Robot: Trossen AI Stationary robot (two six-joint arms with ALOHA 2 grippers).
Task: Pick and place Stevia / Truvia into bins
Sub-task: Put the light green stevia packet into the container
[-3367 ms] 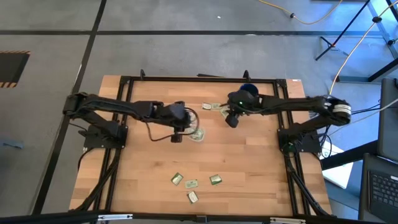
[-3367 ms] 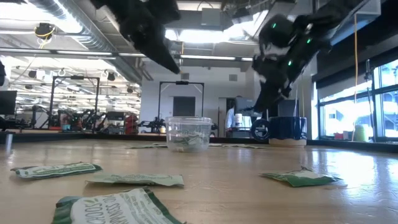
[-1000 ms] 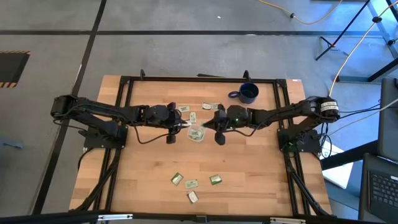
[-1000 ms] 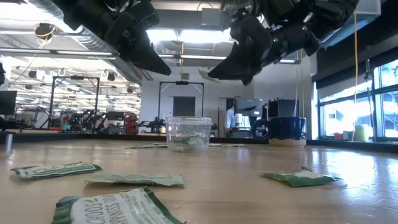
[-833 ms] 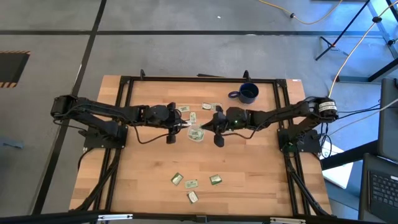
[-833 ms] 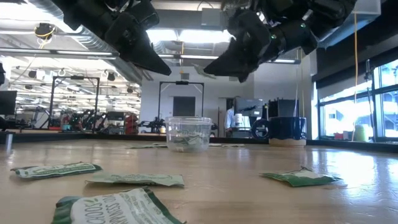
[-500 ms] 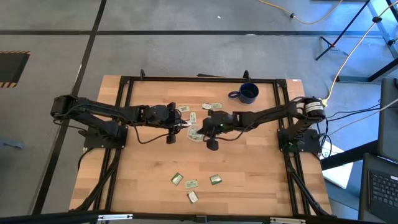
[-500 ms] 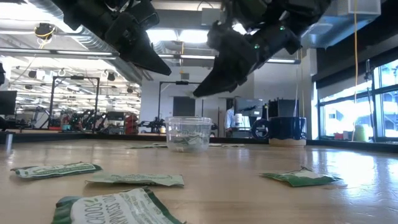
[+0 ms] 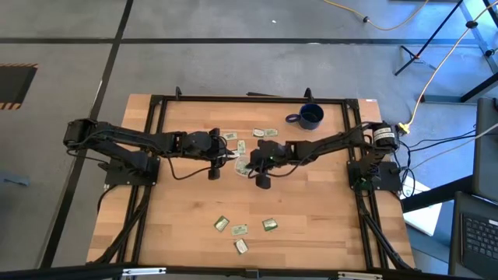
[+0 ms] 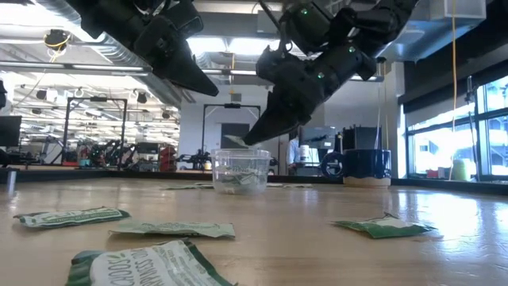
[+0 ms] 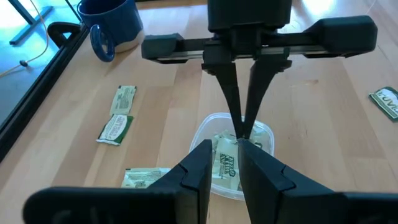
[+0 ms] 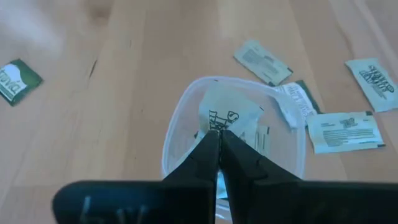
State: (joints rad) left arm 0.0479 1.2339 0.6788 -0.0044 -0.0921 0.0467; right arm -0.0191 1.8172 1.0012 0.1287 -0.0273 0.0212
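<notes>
Hovering right over the clear cup (image 12: 233, 127), the right gripper (image 10: 248, 141) had its fingers pinched on a sachet (image 10: 236, 141) just above the rim. Cup sat mid-worktop, toward the far edge, already holding a few packets. To do it well I'd get the packet centred and low before letting go, so it doesn't flutter out. The left gripper (image 11: 222, 163) waited just beside the cup, fingers slightly parted, holding nothing.

A dark blue mug (image 9: 310, 117) with a handle stands upright near the far edge of the wooden desk (image 9: 187, 202). A yellow cable (image 9: 436, 66) lies on the grey floor (image 9: 62, 47) beyond the desk. In the low view, ceiling lights (image 10: 230, 45) shine above.
</notes>
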